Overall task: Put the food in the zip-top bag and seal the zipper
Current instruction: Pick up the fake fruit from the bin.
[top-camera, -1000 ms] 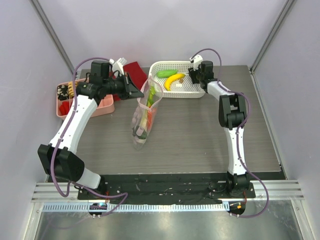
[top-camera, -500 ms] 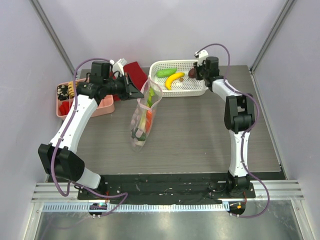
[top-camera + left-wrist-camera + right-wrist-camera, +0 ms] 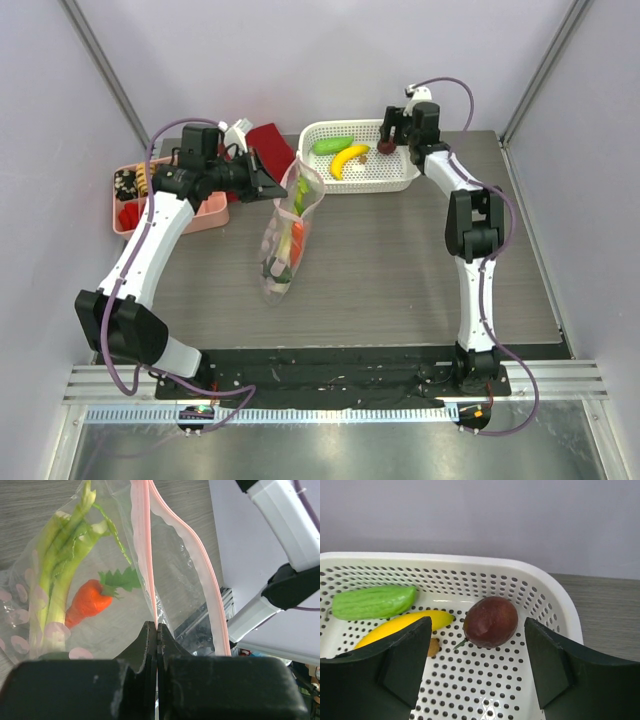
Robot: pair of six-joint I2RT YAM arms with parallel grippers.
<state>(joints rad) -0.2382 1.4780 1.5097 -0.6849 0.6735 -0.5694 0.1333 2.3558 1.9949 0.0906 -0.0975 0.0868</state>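
My left gripper (image 3: 268, 180) is shut on the zip-top bag (image 3: 283, 245) at its pink zipper strip (image 3: 145, 555) and holds the mouth up and open. The wrist view shows the jaws (image 3: 157, 630) pinching one strip while the other strip (image 3: 200, 565) hangs apart. Inside the bag lie the leek (image 3: 60, 565) and a red-orange piece (image 3: 87, 605). My right gripper (image 3: 392, 132) is open over the white basket (image 3: 398, 184), its fingers either side of the dark red round piece (image 3: 491, 621) without touching it. The banana (image 3: 400, 626) and a green piece (image 3: 372, 601) lie to its left.
A pink tray (image 3: 205, 218) with small bits sits at the far left under my left arm. A red cloth (image 3: 270, 140) lies behind the bag. Grey walls close in on both sides and at the back.
My right gripper has swung back and to the right over the basket's far right end, facing the dark red piece. The left arm and the bag have stayed still.
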